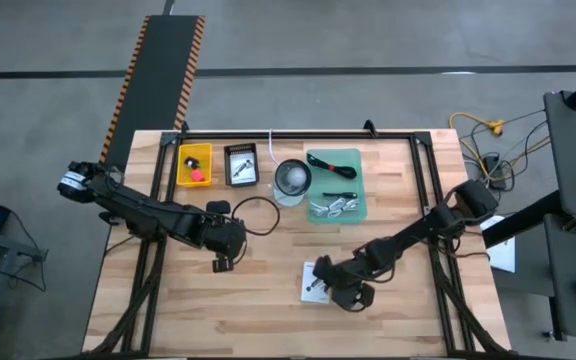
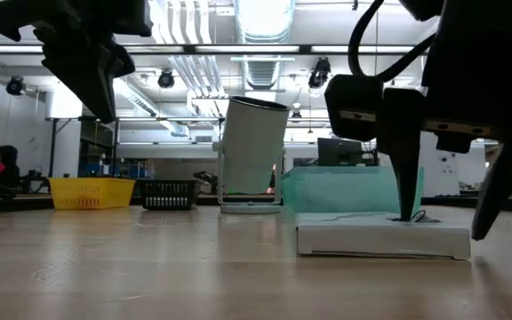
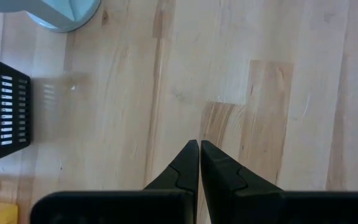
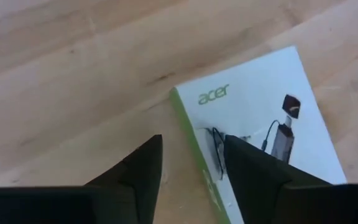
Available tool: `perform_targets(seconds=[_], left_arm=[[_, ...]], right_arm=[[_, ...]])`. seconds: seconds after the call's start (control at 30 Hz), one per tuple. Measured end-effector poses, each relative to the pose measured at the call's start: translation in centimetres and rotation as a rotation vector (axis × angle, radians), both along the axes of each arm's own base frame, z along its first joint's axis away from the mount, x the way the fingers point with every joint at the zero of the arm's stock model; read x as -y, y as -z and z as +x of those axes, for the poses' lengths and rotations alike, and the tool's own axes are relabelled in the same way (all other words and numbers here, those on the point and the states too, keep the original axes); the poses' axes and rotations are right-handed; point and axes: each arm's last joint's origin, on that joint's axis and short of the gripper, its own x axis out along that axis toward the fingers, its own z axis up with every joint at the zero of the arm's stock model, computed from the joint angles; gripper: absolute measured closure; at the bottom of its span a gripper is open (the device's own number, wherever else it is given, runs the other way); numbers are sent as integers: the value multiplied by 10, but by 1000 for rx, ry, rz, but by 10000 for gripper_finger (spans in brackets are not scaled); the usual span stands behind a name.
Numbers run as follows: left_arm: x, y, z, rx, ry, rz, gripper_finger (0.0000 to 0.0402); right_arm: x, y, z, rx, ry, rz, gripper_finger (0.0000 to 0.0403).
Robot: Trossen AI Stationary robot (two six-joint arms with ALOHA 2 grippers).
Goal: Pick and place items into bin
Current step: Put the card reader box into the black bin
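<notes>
High view: bins along the top hold things already, but the white box [image 1: 315, 281] lies low and middle on the worktop [image 1: 268, 320], long side running up the frame. Right wrist view: right hand [image 4: 191, 163], released, straddles its edge. Left wrist view: left hand [image 3: 199, 163] is clenched, empty.

White box [image 4: 260, 130] runs off-frame (print partly hidden).

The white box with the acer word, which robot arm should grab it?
Probably the right. Its open end effector straddles the flat white cardboard box's edge, while the left end effector is shut over bare wooden table.
</notes>
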Motion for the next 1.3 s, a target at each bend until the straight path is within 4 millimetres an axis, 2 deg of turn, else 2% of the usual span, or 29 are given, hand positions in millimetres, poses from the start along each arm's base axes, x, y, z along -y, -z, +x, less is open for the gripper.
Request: perform_targets(seconds=[0.3,0.43,0.63,1.0,1.13,1.3], left_arm=[[0,0,0,1,0,0,402],[0,0,0,1,0,0,402],[0,0,0,0,0,0,402],[0,-1,1,14,13,1,402],[4,-5,10,96,141,36,402],[12,-13,27,264,371,123,402]], right_arm=[[4,23,8,-50,19,-6,278],[4,22,11,-58,66,11,309],[5,8,11,-57,101,12,385],[13,-14,10,12,97,43,392],[18,-25,14,90,64,95,392],[25,-41,18,136,-31,243,392]])
